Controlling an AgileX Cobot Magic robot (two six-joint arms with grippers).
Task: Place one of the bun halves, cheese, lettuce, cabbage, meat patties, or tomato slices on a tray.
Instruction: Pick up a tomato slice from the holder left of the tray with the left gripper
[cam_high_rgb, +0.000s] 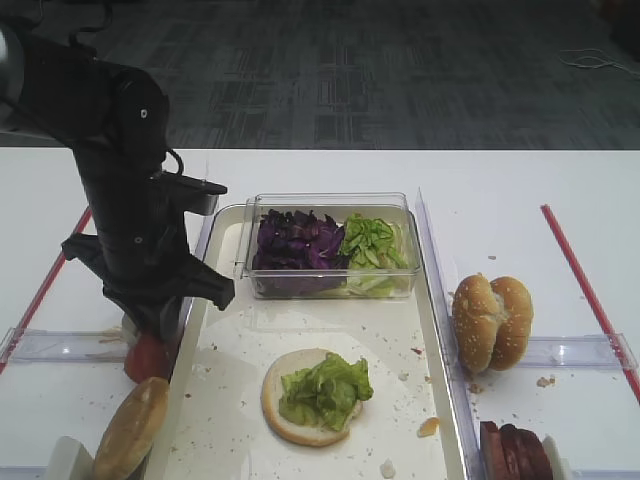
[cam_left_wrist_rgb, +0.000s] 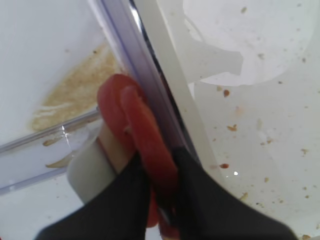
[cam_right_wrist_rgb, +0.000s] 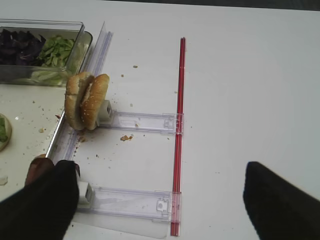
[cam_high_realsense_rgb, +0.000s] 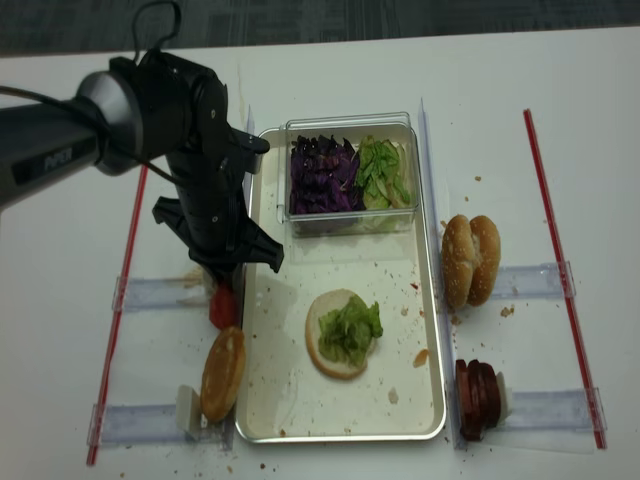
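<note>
The tray (cam_high_rgb: 225, 400) sits mid-desk (cam_high_rgb: 560, 190), strewn with crumbs. At its far end stands a clear plastic box (cam_high_rgb: 331, 245) holding cabbage (cam_high_rgb: 295, 243) on the left and lettuce (cam_high_rgb: 372, 243) on the right, touching in the middle. On the tray's open floor lies one bun half (cam_high_rgb: 300, 420), cut face up, with a clump of lettuce on top.

Outside the tray's left rim, tomato slices (cam_left_wrist_rgb: 135, 125) stand on edge against a white holder block. The left gripper (cam_left_wrist_rgb: 157, 195) is clenched on the nearest slice, one finger on each face, as the left wrist view shows. Another bun half (cam_high_rgb: 132, 428) leans on edge just nearer the camera on that side.

To the right of the tray, a pair of bun halves (cam_high_rgb: 492, 322) stands on edge on a clear rail, and meat patties (cam_high_rgb: 515, 452) stand stacked on edge nearer the front. The right gripper (cam_right_wrist_rgb: 160, 197) hovers over the desk with its fingers spread wide, holding nothing.
</note>
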